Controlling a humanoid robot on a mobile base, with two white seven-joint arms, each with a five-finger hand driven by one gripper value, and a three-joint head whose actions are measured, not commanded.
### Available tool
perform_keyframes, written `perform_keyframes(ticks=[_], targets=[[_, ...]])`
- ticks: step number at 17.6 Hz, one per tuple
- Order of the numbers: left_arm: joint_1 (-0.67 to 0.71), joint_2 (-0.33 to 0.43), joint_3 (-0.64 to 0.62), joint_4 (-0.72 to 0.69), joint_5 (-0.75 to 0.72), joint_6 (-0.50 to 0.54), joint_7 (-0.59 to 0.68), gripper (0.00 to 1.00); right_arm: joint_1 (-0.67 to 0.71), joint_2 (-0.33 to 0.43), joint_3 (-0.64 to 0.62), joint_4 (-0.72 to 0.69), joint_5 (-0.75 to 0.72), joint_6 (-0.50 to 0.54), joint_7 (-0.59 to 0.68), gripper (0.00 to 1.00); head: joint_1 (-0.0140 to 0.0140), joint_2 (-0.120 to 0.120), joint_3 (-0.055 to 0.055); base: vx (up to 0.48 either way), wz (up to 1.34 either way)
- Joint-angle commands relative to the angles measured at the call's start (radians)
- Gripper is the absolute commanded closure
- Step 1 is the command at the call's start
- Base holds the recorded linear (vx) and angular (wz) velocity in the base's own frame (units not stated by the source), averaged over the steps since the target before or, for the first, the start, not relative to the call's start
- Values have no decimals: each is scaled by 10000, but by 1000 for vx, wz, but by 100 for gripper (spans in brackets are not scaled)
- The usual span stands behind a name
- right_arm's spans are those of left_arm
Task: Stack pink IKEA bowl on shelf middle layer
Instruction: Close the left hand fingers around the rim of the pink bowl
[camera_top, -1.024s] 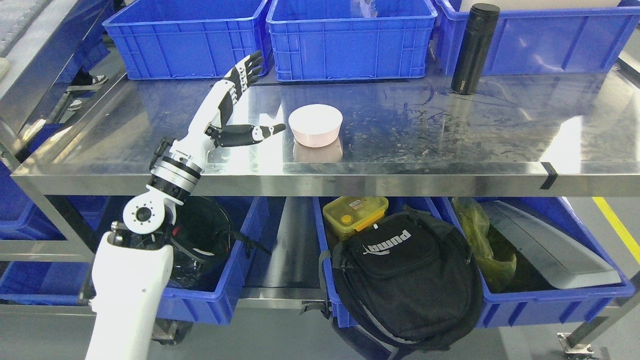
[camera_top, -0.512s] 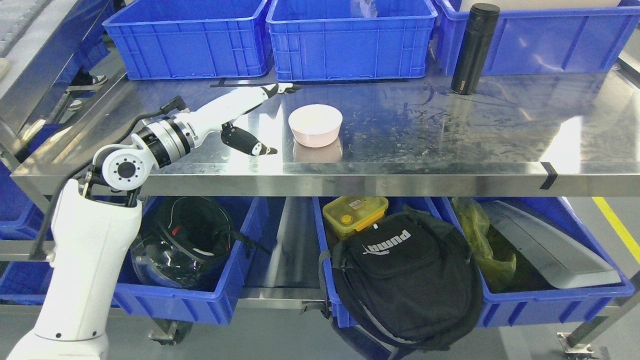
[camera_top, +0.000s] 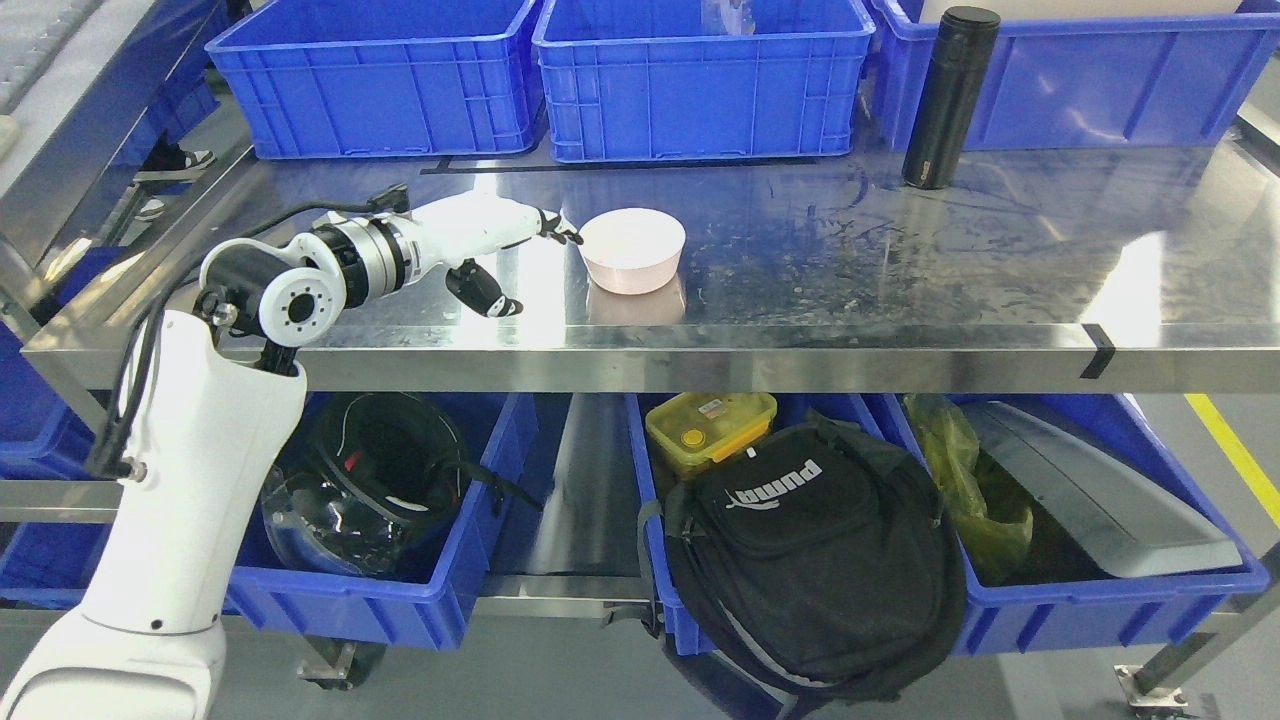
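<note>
A pale pink bowl (camera_top: 632, 250) stands upright on the steel shelf (camera_top: 900, 290), a little left of its middle. My left hand (camera_top: 530, 265) lies low over the shelf just left of the bowl. Its fingers (camera_top: 556, 226) reach to the bowl's left rim and the thumb (camera_top: 484, 292) hangs apart below, so the hand is open and holds nothing. Whether the fingertips touch the rim I cannot tell. The white left arm (camera_top: 190, 470) comes up from the lower left. The right arm is out of view.
Three blue crates (camera_top: 700, 90) line the back of the shelf, with a black flask (camera_top: 948, 95) standing at the right. Below, blue bins hold a helmet (camera_top: 385, 475), a yellow box (camera_top: 712, 425) and a black backpack (camera_top: 815, 550).
The left hand has turned from upright to lying flat, dropped toward the shelf and moved right, its fingertips now at the bowl's left rim. The bowl has not moved.
</note>
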Motion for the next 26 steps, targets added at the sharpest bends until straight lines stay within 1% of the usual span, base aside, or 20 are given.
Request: perform_keyframes(ticks=[1, 4, 7, 12, 16, 26], targets=[[-973, -1374, -1031, 2072, -1189, -15, 16, 32, 215, -175, 0, -175, 0, 4, 8, 0, 0, 0, 0, 0, 0], [-1434, -2142, -1077, 3009, -1433, -30, 245, 32, 215, -175, 0, -175, 0, 4, 8, 0, 0, 0, 0, 0, 0], [-1527, -2572, -1399, 3471, -1618, -15, 277, 32, 215, -175, 0, -175, 0, 4, 8, 0, 0, 0, 0, 0, 0], [-1849, -2849, -1599, 4329, -2047, -15, 444, 32, 215, -175, 0, -175, 0, 4, 8, 0, 0, 1, 0, 0, 0], [-2172, -2896, -1599, 4867, -2232, -15, 645, 32, 215, -175, 0, -175, 0, 4, 8, 0, 0, 2, 0, 0, 0], [-2341, -2895, -1783, 5434, -2247, -15, 691, 32, 215, -175, 0, -175, 0, 4, 8, 0, 0, 2, 0, 0, 0]])
